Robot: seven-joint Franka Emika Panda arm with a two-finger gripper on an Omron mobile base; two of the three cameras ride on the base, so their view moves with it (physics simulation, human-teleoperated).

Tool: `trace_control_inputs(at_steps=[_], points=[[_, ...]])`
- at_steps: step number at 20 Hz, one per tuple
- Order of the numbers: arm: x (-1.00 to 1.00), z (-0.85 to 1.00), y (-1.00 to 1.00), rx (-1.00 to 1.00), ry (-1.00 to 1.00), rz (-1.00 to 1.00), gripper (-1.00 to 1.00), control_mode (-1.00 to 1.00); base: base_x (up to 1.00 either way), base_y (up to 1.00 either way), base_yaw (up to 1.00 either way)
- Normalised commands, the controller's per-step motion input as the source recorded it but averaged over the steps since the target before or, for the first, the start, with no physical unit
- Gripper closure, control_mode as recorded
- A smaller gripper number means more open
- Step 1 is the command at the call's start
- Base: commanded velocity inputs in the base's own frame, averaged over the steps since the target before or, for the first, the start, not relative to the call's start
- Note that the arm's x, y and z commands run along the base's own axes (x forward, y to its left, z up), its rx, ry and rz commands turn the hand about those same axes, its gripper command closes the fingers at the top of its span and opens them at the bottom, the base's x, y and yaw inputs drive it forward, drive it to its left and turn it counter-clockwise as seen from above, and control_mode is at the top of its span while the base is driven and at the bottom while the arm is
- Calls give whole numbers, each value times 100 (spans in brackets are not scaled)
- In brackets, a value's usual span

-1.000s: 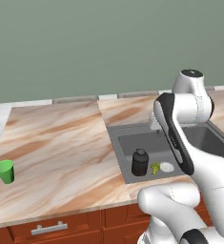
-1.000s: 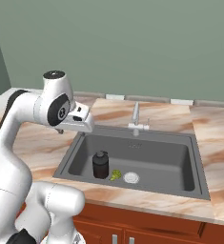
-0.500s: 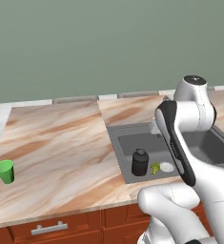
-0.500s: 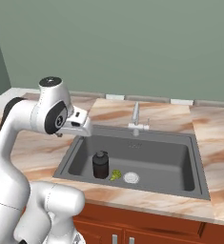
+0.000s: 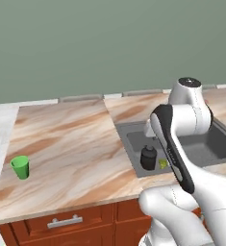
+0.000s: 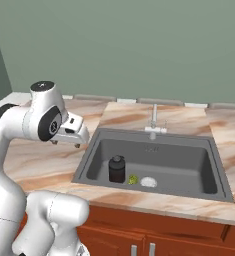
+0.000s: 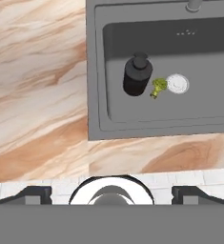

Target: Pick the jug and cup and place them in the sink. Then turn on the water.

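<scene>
The dark jug (image 6: 117, 169) (image 5: 148, 157) (image 7: 137, 75) stands upright in the left part of the sink (image 6: 179, 165) (image 5: 215, 144) (image 7: 189, 52). The green cup (image 5: 21, 167) stands upright on the counter near its far left end, well away from the arm. My gripper (image 6: 66, 144) (image 7: 114, 195) hangs open and empty above the counter just left of the sink's rim, apart from the jug. Its fingertips (image 7: 35, 193) stand wide apart. The water is out of view.
A small yellow-green lump (image 6: 133, 179) (image 7: 157, 86) lies by the white drain (image 6: 148, 181) (image 7: 177, 84), right of the jug. The slim silver faucet (image 6: 154, 120) stands at the sink's back rim. Marble counter (image 5: 71, 144) stretches between sink and cup.
My hand has drifted a little away from the sink, toward the left over the counter, still open. The jug and cup have not moved.
</scene>
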Motion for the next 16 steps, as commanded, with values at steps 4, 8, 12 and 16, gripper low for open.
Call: trace_control_inputs(at_steps=[4, 8, 12, 16], points=[[0, 0, 0, 0, 0, 0, -100, 100, -48, 100, -9], [0, 0, 0, 0, 0, 0, -100, 100, -22, 100, -12], [0, 0, 0, 0, 0, 0, -100, 100, -13, 100, -13], [0, 0, 0, 0, 0, 0, -100, 100, 0, 100, -13]])
